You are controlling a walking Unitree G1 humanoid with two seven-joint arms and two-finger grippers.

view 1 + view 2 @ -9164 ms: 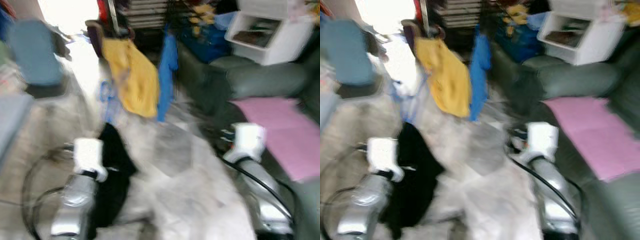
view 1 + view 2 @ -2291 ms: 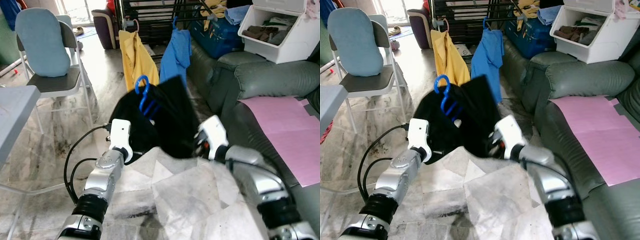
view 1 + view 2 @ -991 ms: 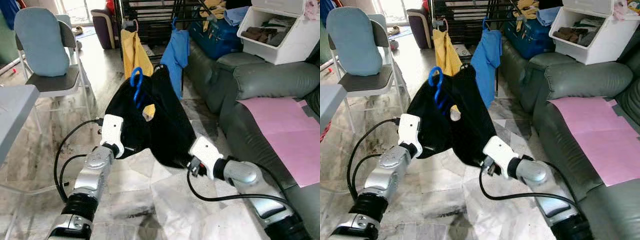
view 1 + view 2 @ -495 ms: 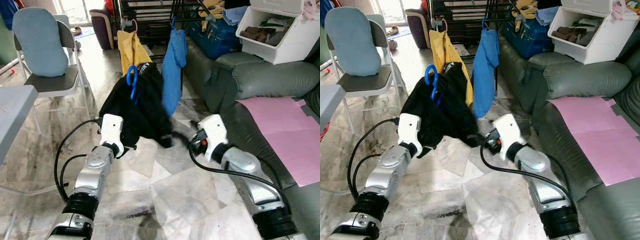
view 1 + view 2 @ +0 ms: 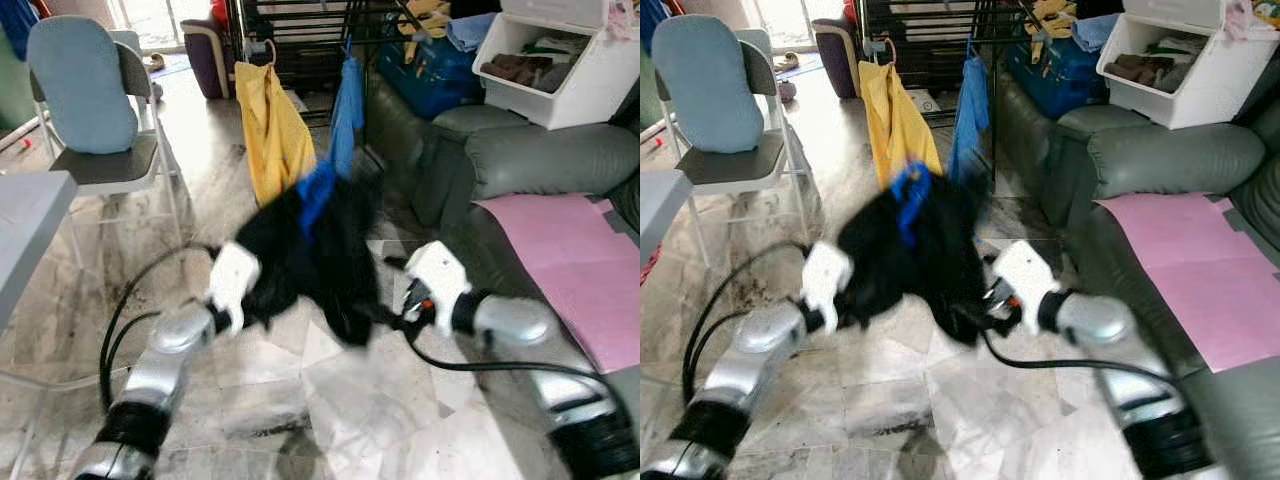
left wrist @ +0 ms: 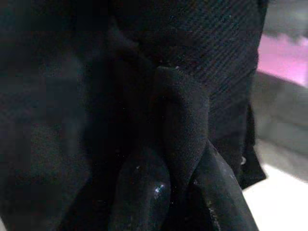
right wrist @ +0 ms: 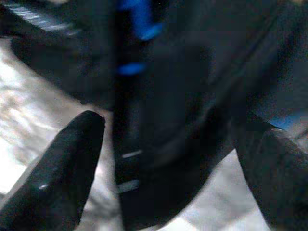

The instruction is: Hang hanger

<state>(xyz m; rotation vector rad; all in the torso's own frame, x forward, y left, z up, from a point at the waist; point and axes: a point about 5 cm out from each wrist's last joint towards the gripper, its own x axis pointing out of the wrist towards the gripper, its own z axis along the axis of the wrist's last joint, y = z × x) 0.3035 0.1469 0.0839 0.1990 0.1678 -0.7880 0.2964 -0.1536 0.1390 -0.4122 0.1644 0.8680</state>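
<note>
The left end effector (image 6: pixel 180 192) pinched a fold of the black shirt (image 5: pixel 310 250) tight between its fingers. The blue hanger (image 5: pixel 908 200) poked out of the shirt, held up over the floor (image 5: pixel 200 190). The right end effector (image 7: pixel 168 173) was wide open, just beside the shirt, holding nothing.
</note>
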